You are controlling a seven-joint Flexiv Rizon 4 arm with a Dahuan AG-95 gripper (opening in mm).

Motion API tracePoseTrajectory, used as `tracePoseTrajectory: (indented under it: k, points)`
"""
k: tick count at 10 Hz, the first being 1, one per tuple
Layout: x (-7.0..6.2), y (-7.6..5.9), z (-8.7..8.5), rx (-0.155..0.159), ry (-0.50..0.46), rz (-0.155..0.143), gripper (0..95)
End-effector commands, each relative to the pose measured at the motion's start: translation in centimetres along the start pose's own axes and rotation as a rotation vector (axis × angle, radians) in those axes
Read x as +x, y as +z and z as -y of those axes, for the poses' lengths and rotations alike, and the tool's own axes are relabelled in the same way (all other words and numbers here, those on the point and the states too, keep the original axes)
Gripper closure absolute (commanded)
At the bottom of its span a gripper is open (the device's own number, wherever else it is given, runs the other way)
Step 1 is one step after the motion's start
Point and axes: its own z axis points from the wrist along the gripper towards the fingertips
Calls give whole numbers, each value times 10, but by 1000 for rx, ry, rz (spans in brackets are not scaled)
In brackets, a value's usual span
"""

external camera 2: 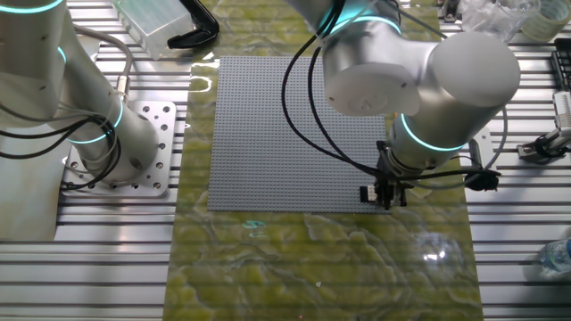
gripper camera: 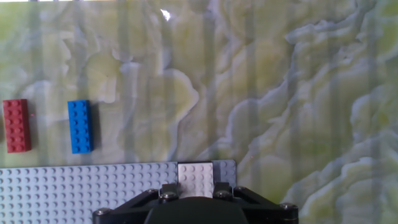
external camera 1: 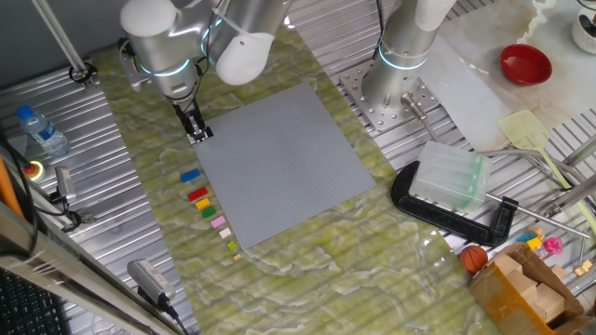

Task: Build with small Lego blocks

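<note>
1. While our gripper [external camera 1: 196, 132] stands upright over one corner of the grey baseplate [external camera 1: 279, 163], we see a white brick [gripper camera: 196, 180] between its fingers in the hand view, sitting on the plate right at that corner; whether the fingers clamp it or merely flank it we cannot tell.
2. Beyond the baseplate edge next to the gripper, on the green marbled mat [external camera 1: 307, 270], the other small bricks lie in a row along that edge: blue [external camera 1: 190, 175], red [external camera 1: 197, 194], yellow, green [external camera 1: 207, 210], pink [external camera 1: 219, 222] and a few more.
3. From the hand view the blue brick [gripper camera: 81, 126] and red brick [gripper camera: 16, 125] lie just off the baseplate edge, apart from each other.
4. Nearly all of the baseplate away from the gripper's corner shows bare studs.
5. Past the baseplate's far corner sit a clear plastic box [external camera 1: 451, 177] and a black clamp [external camera 1: 453, 212], well apart from the gripper.
</note>
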Motion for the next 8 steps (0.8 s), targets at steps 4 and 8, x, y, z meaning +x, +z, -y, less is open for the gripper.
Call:
tracePoseTrajectory:
  k: [4,8]
  points:
    - [0,5,-1,1,1,1,950]
    - [0,6,-1,1,0,-11,950]
